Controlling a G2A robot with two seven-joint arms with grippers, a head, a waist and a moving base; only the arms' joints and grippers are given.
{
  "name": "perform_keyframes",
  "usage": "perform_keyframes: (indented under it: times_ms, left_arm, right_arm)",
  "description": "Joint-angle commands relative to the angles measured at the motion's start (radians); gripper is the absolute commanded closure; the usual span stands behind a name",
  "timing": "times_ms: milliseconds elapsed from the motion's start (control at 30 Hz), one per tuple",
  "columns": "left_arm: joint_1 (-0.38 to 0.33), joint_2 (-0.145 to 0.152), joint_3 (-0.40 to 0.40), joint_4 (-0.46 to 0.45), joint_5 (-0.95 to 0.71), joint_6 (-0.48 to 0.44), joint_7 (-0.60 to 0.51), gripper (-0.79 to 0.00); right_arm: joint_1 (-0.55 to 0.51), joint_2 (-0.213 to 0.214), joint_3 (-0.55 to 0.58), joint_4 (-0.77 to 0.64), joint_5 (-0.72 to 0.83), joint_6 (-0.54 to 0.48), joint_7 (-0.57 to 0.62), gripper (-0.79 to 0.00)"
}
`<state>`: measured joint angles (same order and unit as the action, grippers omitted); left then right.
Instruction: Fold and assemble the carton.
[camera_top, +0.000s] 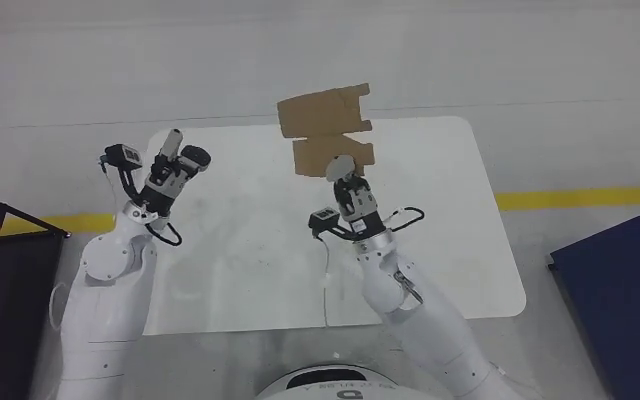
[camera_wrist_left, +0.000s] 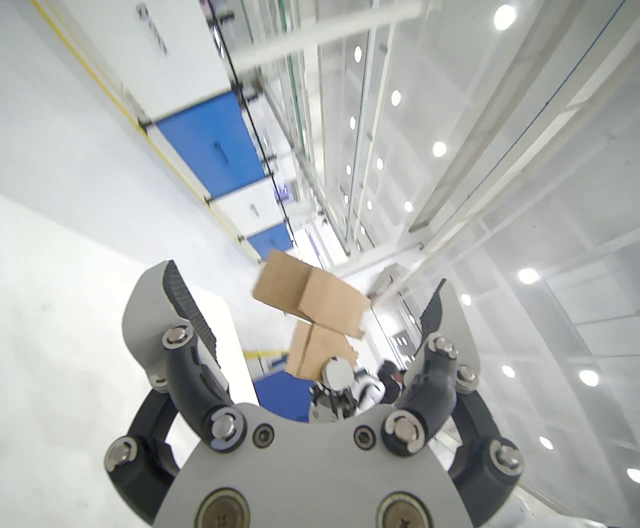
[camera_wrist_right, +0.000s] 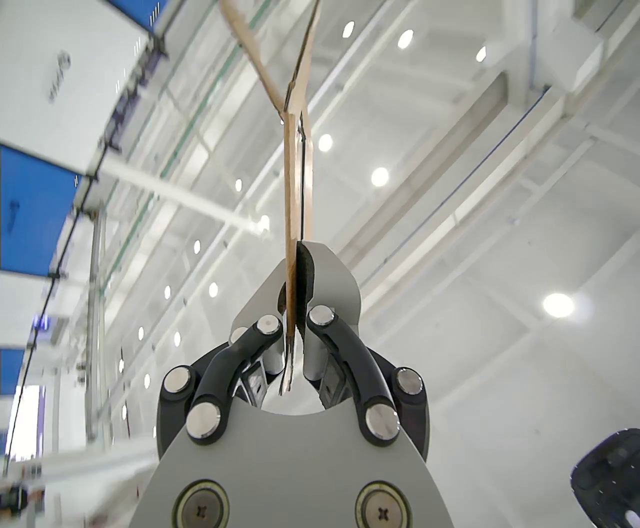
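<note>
A flat brown carton (camera_top: 325, 128) is held up in the air above the far middle of the white table (camera_top: 440, 200). My right gripper (camera_top: 341, 170) is shut on the carton's lower edge. In the right wrist view the carton (camera_wrist_right: 295, 175) runs edge-on up from between the closed fingers (camera_wrist_right: 312, 280), its upper flaps spreading apart. My left gripper (camera_top: 183, 150) is raised over the table's left side, pointing upward, open and holding nothing. From the left wrist view the carton (camera_wrist_left: 312, 310) shows at a distance between the spread fingers (camera_wrist_left: 185, 310).
A yellow floor line (camera_top: 570, 198) runs past the table on both sides. A dark blue object (camera_top: 610, 290) lies on the floor at the right, and a dark one (camera_top: 20, 290) at the left edge.
</note>
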<state>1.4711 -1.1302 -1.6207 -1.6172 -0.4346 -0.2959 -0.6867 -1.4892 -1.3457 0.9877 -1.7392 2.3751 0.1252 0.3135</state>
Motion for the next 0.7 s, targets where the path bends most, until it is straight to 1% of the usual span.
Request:
perform_keyframes:
  times_ms: [0, 33, 100, 167, 200, 233, 533, 567, 600, 633, 667]
  left_arm:
    - [-0.009, 0.012, -0.029, 0.015, -0.039, 0.057, -0.218, -0.785]
    - [-0.016, 0.017, -0.038, 0.021, -0.025, 0.069, -0.265, -0.785]
    - [-0.032, 0.024, -0.049, 0.034, 0.017, 0.058, -0.313, -0.785]
    - [-0.052, 0.028, -0.049, 0.049, 0.059, 0.03, -0.319, -0.785]
    - [-0.064, 0.027, -0.047, 0.058, 0.05, 0.012, -0.298, -0.785]
    - [-0.071, 0.025, -0.044, 0.065, 0.039, 0.003, -0.279, -0.785]
    - [-0.068, 0.025, -0.037, 0.057, 0.05, 0.003, -0.285, -0.785]
    - [-0.064, 0.026, -0.03, 0.048, 0.067, 0.001, -0.29, -0.785]
    - [-0.064, 0.028, -0.031, 0.038, 0.101, -0.017, -0.292, -0.785]
    - [-0.066, 0.03, -0.034, 0.03, 0.131, -0.038, -0.292, -0.785]
    - [-0.075, 0.036, -0.06, 0.0, 0.261, -0.16, -0.269, -0.785]
  right_arm:
    - [-0.035, 0.013, 0.036, -0.033, -0.041, 0.052, -0.101, 0.0]
    - [-0.048, 0.019, 0.05, -0.048, -0.069, 0.063, -0.141, 0.0]
    - [-0.07, 0.029, 0.076, -0.08, -0.121, 0.07, -0.207, 0.0]
    - [-0.086, 0.037, 0.106, -0.114, -0.196, 0.058, -0.23, 0.0]
    - [-0.088, 0.039, 0.121, -0.123, -0.232, 0.045, -0.228, 0.0]
    - [-0.088, 0.039, 0.121, -0.123, -0.232, 0.045, -0.228, 0.0]
    - [-0.088, 0.039, 0.121, -0.123, -0.232, 0.045, -0.228, 0.0]
    - [-0.088, 0.04, 0.114, -0.108, -0.24, 0.054, -0.248, 0.0]
    - [-0.079, 0.038, 0.11, -0.09, -0.22, 0.068, -0.274, 0.0]
    - [-0.076, 0.036, 0.108, -0.082, -0.169, 0.082, -0.281, 0.0]
    - [-0.068, 0.034, 0.117, -0.069, -0.058, 0.127, -0.301, 0.0]
